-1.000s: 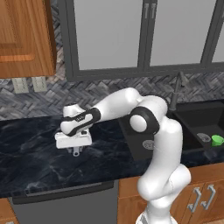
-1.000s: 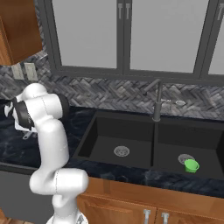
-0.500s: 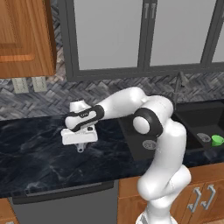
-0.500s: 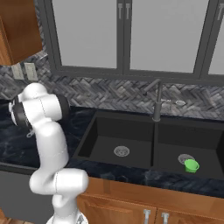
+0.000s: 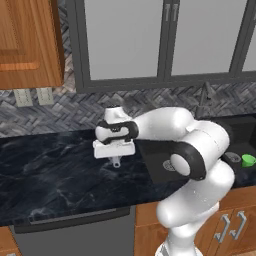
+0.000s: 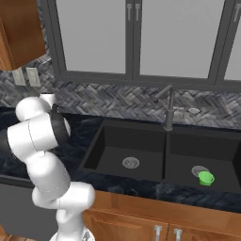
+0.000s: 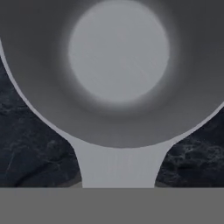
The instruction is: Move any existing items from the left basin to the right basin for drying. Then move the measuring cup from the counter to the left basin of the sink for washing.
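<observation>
One white robot arm reaches left over a black marbled tabletop (image 5: 50, 170). Its end effector (image 5: 115, 156) points down above the tabletop, left of the black sink (image 6: 155, 155). One silver measuring cup (image 7: 118, 74) sits directly beneath the hand camera, open top facing up, its flat handle running toward the end effector. The fingers grip the handle. The sink has two basins: the left basin (image 6: 106, 155) shows one round drain, and the right basin (image 6: 221, 162) holds one small green cup (image 6: 205, 178). One dark faucet (image 6: 168, 108) stands at the divider.
</observation>
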